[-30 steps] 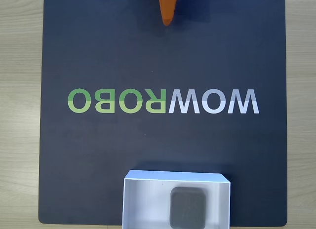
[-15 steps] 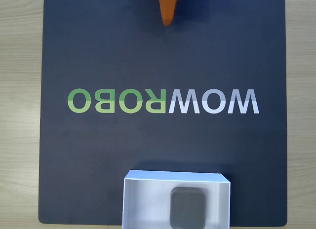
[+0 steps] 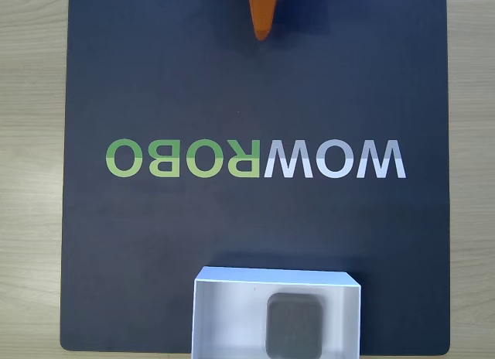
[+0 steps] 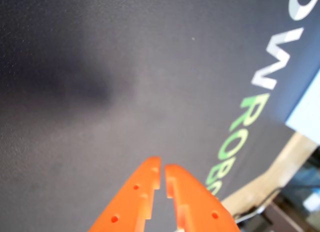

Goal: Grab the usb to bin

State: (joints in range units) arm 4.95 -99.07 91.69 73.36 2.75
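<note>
One white bin (image 3: 224,316) sits at the bottom edge of the fixed view, on a dark mat (image 3: 155,243). It is open-topped with thin upright walls, and its lower part is cut off by the frame. One usb (image 3: 294,325), a small grey rounded-square block, lies flat inside the bin, towards the right of its floor and near the bottom edge of the picture.

One mat covers most of the pale wood-grain worktop (image 3: 31,142), which shows as strips on either side. One logo (image 3: 255,158) runs across the middle of the mat, printed upside down in this view, half in green letters and half in pale grey.

One orange claw (image 3: 263,22) pokes in from the top edge of the fixed view, well apart from the bin, with the logo lying between them. In the wrist view the claw (image 4: 162,168) hovers over bare mat, its two orange fingers (image 4: 142,192) brought together with only a thin slit between their tips and nothing between them.
</note>
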